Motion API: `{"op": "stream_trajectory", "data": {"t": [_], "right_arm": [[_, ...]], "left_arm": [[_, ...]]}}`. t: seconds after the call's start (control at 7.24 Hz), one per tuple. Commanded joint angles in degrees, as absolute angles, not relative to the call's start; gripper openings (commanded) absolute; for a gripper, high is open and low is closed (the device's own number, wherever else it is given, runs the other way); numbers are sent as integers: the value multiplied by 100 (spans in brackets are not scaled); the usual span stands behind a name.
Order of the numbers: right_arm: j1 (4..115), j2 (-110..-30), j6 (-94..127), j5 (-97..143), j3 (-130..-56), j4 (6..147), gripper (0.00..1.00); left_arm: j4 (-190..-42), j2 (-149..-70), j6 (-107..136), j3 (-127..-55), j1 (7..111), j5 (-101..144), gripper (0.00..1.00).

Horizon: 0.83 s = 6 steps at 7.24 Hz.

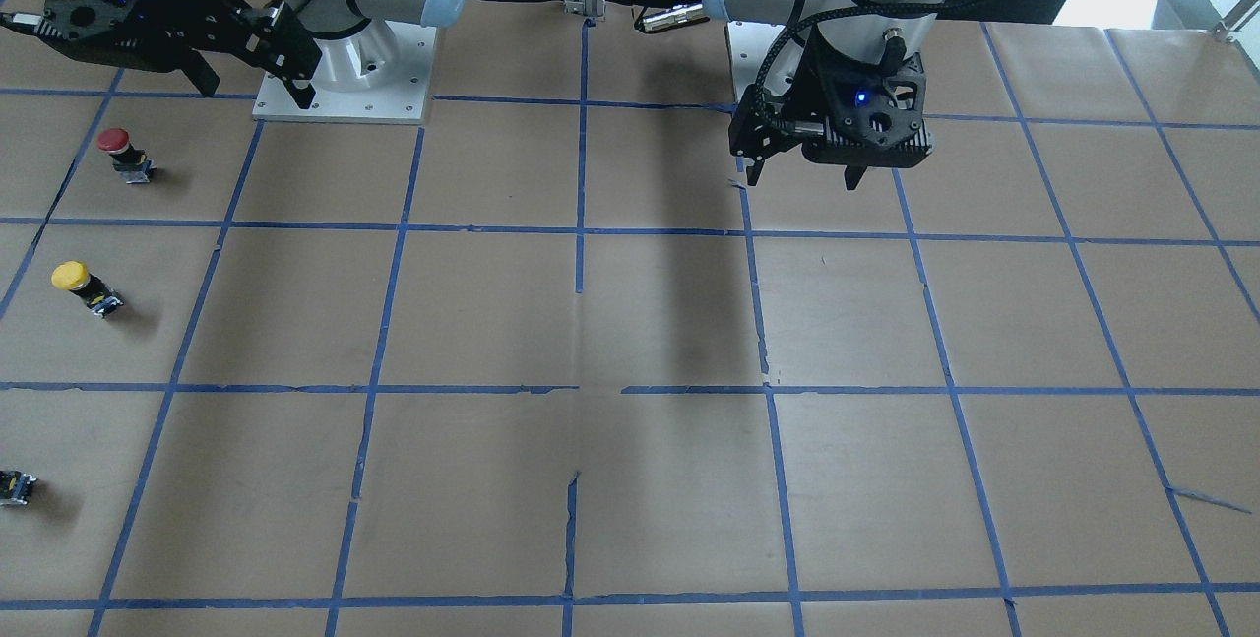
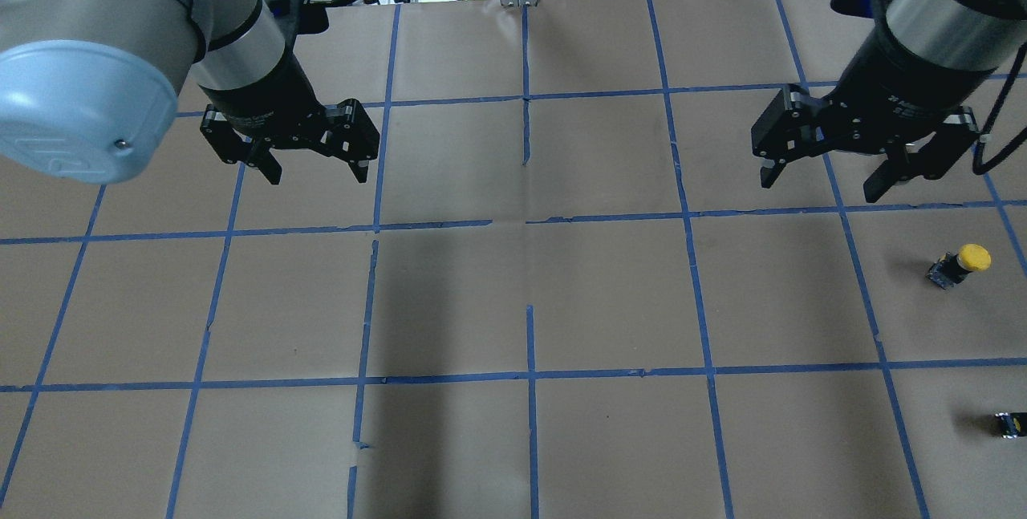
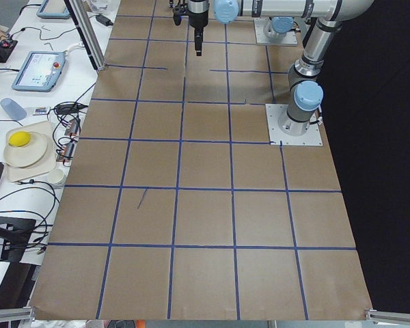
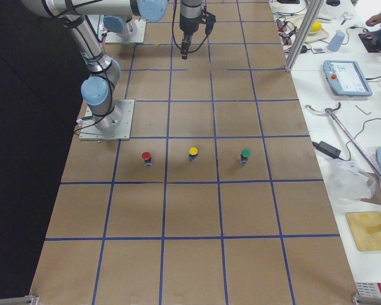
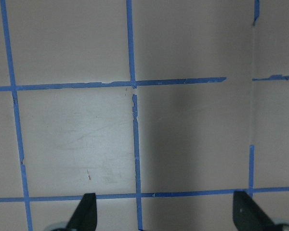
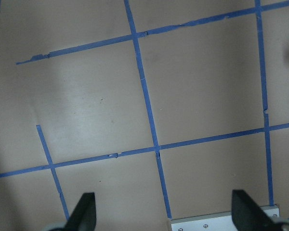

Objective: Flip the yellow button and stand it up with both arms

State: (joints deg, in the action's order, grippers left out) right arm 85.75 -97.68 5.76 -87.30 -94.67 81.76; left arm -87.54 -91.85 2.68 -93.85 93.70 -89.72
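The yellow button [image 1: 84, 287] has a round yellow cap on a black-and-grey body. It sits on the brown paper near the table's end on my right side, apart from both grippers. It also shows in the overhead view [image 2: 960, 264] and in the exterior right view [image 4: 192, 154], where it appears to stand cap up. My right gripper [image 2: 822, 182] hangs open and empty above the table, up-left of the button in the overhead view and top left in the front-facing view [image 1: 254, 86]. My left gripper [image 2: 317, 170] is open and empty over the left half [image 1: 802, 174]. Both wrist views show taped paper, the right one also the edge of a white base plate.
A red-capped button [image 1: 123, 153] stands near the right arm's base plate [image 1: 394, 105]. A green-capped button [image 4: 244, 154] stands on the yellow one's other side. A small black block [image 2: 1011, 424] shows at the overhead view's right edge. Blue tape grids the brown paper.
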Motion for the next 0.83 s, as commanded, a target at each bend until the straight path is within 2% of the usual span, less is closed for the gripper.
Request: {"op": "stream_trajectory", "data": {"t": [0.0,0.28,0.41,0.69], "right_arm": [[8895,-9563,704,-8737,-9439,8463,100],[8877,-9571,668,-8789,-9448,8455,100],[8816,-9554,659,-8806,-9440,8481,100],[8614,-9554,659,-8903,-9422,8455,100]], "left_arm": [[-8701,-9754,290,-9107,9177,-8922,100],[-8945,-9580,272,-8467,9245,-8956,100],[-9739,-9545,281,-8212,9281,-8947,100],[-9862,-9378,264,-8042,9299,-8982,100]]}}
